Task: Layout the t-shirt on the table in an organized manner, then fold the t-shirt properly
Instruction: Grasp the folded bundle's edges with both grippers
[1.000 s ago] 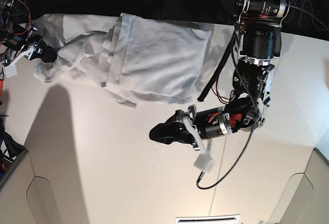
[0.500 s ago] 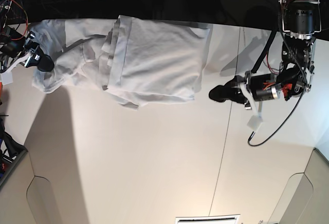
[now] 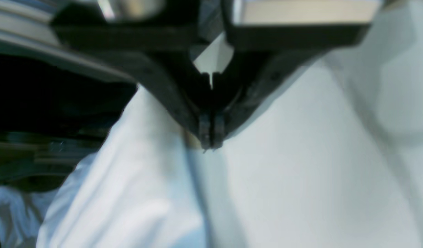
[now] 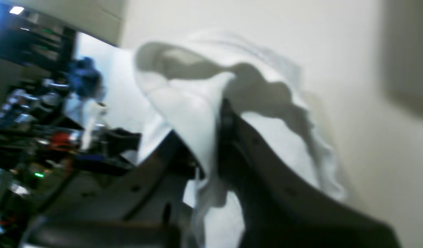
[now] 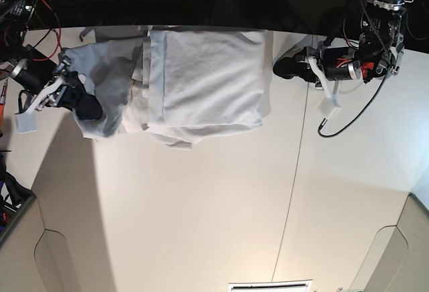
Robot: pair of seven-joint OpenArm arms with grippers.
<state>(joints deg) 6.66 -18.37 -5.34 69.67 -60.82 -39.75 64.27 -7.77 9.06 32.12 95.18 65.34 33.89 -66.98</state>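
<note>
Right end effector (image 5: 90, 112) pinches t-shirt (image 5: 201, 78) (bunched)

The left gripper (image 3: 211, 139) was seen with its jaws pressed together, tips poised over the blurred white shirt (image 3: 135, 193) where it met the table (image 3: 301, 165).

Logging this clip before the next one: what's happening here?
A two-armed robot is working a white t-shirt that lies bunched and partly doubled over at the far edge of the table. The right hand is shut on the cloth at one end. The left hand is closed at the opposite edge; whether it grips fabric is unclear. The shirt is not yet spread flat.
</note>
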